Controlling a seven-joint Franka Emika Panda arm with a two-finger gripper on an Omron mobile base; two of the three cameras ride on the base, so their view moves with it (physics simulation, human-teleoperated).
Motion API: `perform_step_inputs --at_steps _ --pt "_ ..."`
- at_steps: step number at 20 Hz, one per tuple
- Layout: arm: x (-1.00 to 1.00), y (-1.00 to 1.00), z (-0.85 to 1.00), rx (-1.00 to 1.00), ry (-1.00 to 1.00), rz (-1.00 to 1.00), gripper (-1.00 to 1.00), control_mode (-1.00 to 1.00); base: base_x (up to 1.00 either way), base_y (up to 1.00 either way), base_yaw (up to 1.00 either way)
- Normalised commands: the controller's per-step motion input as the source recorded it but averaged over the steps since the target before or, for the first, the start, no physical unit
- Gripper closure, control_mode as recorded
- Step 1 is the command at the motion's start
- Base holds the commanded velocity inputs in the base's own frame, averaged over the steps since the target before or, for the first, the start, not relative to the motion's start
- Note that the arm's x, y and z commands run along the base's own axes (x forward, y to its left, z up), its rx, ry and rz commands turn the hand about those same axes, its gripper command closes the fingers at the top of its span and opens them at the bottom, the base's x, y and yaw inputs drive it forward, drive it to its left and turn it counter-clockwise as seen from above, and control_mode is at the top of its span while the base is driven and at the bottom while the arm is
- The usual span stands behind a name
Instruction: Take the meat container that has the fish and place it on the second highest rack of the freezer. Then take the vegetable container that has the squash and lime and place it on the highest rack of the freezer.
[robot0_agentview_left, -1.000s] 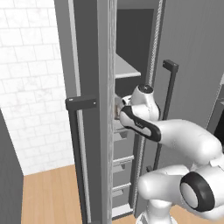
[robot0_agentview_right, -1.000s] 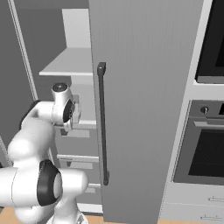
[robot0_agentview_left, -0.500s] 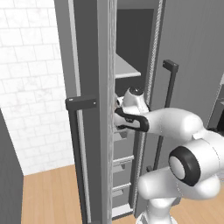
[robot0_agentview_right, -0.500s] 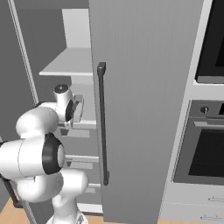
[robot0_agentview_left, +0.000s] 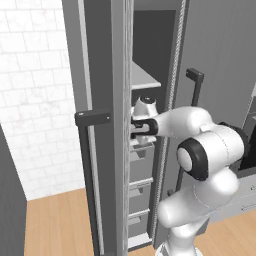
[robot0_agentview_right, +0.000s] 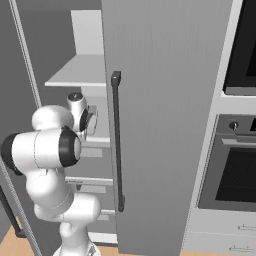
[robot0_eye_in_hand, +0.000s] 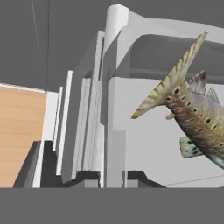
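Inside the freezer (robot0_agentview_right: 90, 75), the end effector (robot0_eye_in_hand: 113, 177) is clamped on the white meat container's (robot0_eye_in_hand: 114, 131) rim beside the fish (robot0_eye_in_hand: 188, 103).

Nothing here can be read: no lettering, labels, brand marks, numbers or signs stand on any surface that shows, in any of the three views.
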Motion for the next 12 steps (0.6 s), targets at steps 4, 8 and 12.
perform_step_inputs --at_steps 4,8,12 --pt "0.76 0.34 -0.20 0.00 0.00 -0.03 1.00 -1.00 0.00 0.00 0.00" --pt "0.74 0.32 -0.19 0.00 0.00 -0.04 1.00 -1.00 0.00 0.00 0.00" --pt "0.72 0.27 -0.12 0.00 0.00 -0.04 -1.00 -1.00 0.00 0.00 0.00"
